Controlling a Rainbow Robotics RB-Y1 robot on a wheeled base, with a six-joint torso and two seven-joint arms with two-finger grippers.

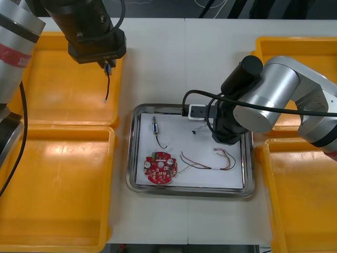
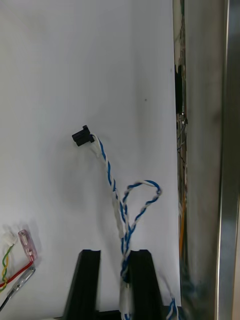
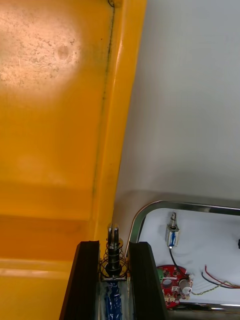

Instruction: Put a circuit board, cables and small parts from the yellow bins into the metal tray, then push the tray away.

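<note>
My left gripper (image 1: 108,64) hangs over the far left yellow bin (image 1: 52,89), shut on a small metal part (image 3: 113,256) with a spring; the part's black wire (image 1: 107,87) dangles below it. Low over the far right part of the metal tray (image 1: 134,158), my right gripper (image 2: 114,260) is opening to let go of a twisted blue and white cable (image 2: 121,210). The cable's black plug (image 2: 82,136) rests on the tray's white floor. Lying in the tray are a round red circuit board (image 1: 160,167), a small metal part (image 1: 155,126) with a black wire, and a red and yellow cable (image 1: 208,161).
Two yellow bins stand on each side: near left (image 1: 52,184), far right (image 1: 279,47) and near right (image 1: 305,205). The right arm's silver body (image 1: 274,95) reaches across the far right bin. Bare table lies beyond the tray (image 1: 179,58).
</note>
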